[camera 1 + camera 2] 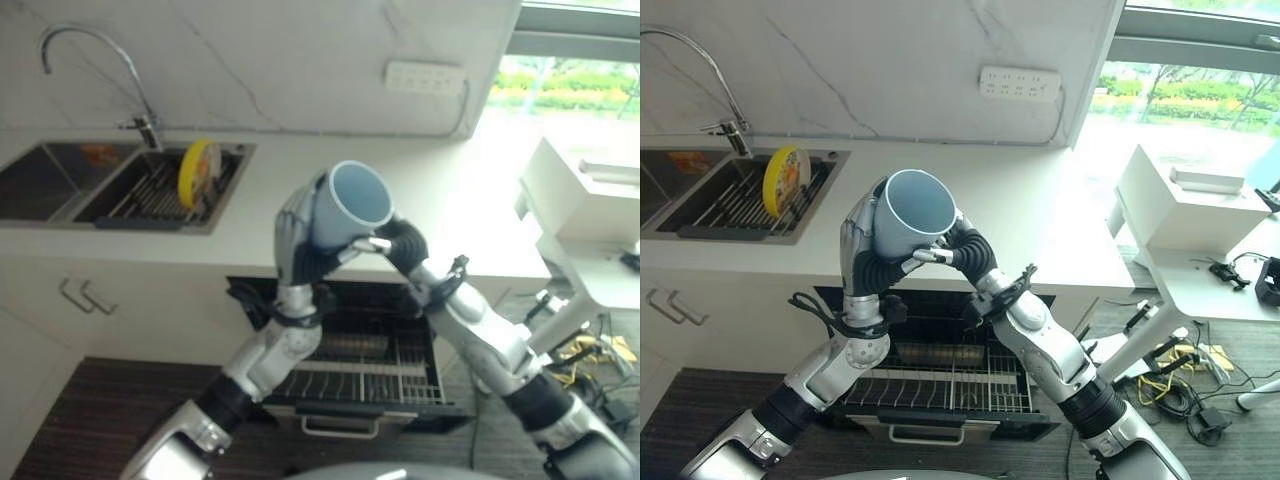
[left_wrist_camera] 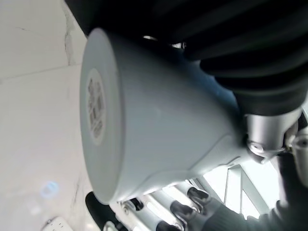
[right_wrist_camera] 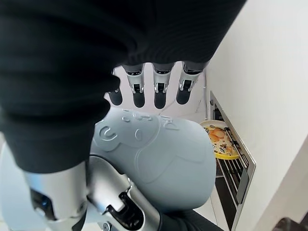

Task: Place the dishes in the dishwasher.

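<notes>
The robot holds a big light-blue cup (image 1: 910, 210) up in the air with both hands. The cup is tipped, so its open mouth faces up and toward the robot. It hangs over the front edge of the white desk (image 1: 1040, 215), above the open dishwasher (image 1: 950, 375).

The left hand (image 1: 862, 250) is on the cup's left side. Its fingers curl around the cup's wall and hold it. The right hand (image 1: 965, 248) is on the cup's right side and a bit under it. Its fingers and thumb are spread open. In the right wrist view, the cup (image 3: 159, 159) sits between the right hand's thumb and its row of dark-tipped fingers (image 3: 159, 91). In the left wrist view, the cup's flat bottom (image 2: 96, 120) shows, with a label on it.

The dishwasher drawer is pulled out below the desk. Its wire rack (image 1: 370, 365) shows between the two arms.

Off to the robot's left is a sink (image 1: 60, 185) set in the desk, with a curved tap (image 1: 100, 60) behind it. A yellow plate (image 1: 197, 172) stands on its edge in the rack in the sink, well apart from the cup.

On the wall behind the desk is a white power strip (image 1: 1020, 83). To the right is a window (image 1: 1200, 90), with a white box (image 1: 1185, 205) on a low white table.
</notes>
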